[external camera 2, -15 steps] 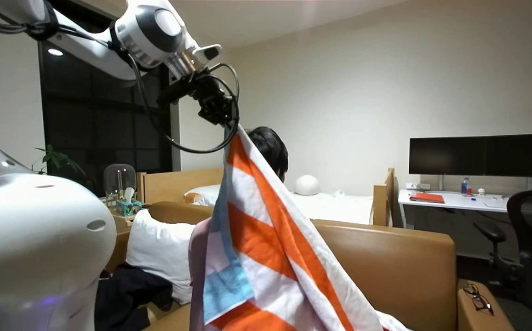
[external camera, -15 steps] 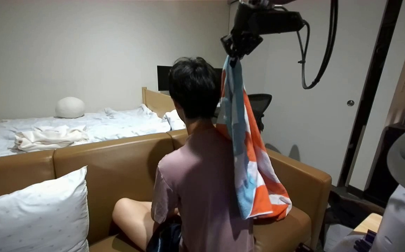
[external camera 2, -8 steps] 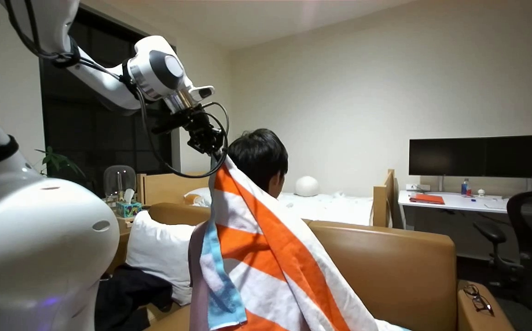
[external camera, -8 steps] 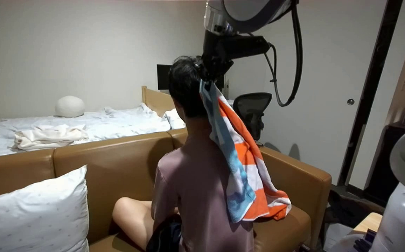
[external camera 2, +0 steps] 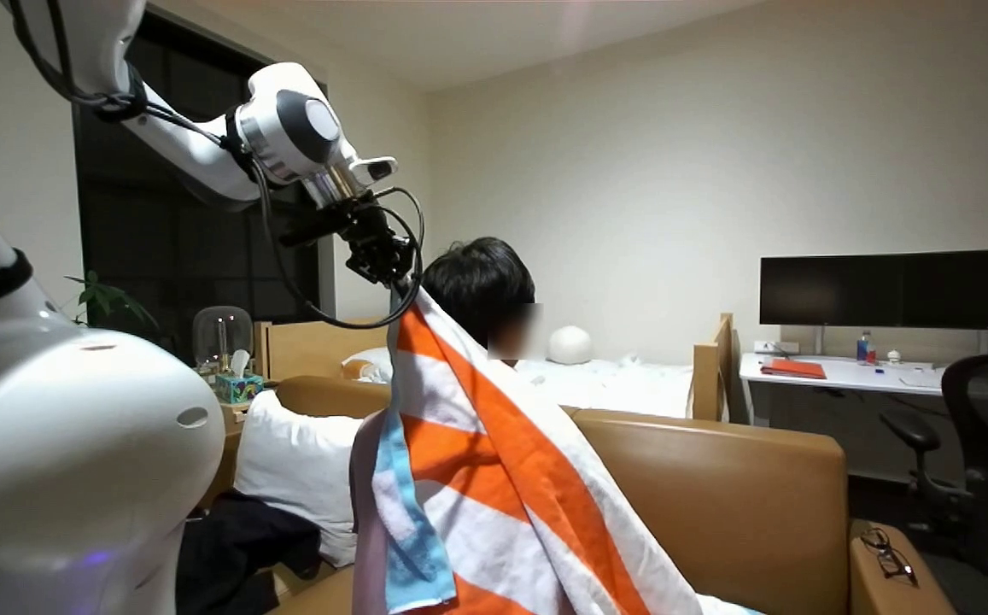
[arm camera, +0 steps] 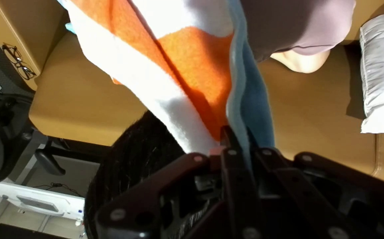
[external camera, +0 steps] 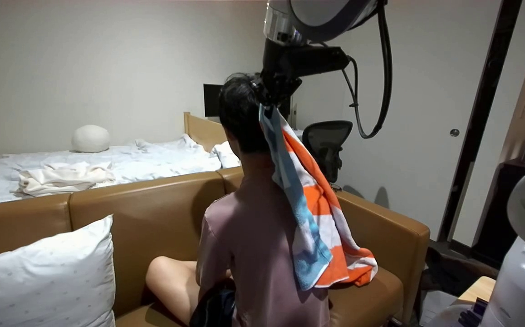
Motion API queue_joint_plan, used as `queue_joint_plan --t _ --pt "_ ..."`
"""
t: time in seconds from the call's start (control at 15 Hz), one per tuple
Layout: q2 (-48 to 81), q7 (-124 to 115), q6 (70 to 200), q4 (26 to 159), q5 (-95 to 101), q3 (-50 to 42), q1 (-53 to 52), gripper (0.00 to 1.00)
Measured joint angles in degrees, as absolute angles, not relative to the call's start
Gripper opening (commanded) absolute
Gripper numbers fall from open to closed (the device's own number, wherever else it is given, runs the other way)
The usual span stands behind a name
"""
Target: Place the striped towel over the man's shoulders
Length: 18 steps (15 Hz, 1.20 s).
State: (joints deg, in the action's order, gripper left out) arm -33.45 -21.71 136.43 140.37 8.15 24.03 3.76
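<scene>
End effector point(arm camera: 240, 144) clenched on the blue-edged top of the striped towel point(external camera 2: 476, 453), just beside the head of the man point(external camera: 262, 245). Towel hangs along his right side; contact with his shoulder: cannot tell. In an exterior view, flat red item point(external camera 2: 792, 369) near left edge of the white table point(external camera 2: 848, 377).

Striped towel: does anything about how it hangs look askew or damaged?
Yes, askew: the striped towel hangs lopsided from the gripper close by the man's head, slanting down his right side, while his left shoulder is uncovered. For a towel meant to span both shoulders, that looks uneven. No damage shows on the visible cloth.
</scene>
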Motion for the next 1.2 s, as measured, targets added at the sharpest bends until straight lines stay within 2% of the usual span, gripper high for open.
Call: queue_joint_plan --t 0.33,0.73,1.2 --pt "-34.3 -21.8 134.9 140.0 9.5 24.0 1.7 0.01" --pt "-41.6 -23.3 126.5 136.9 14.3 28.5 -1.5 0.01" --pt "-42.5 -23.3 116.0 124.4 18.6 37.0 -1.2 0.01"
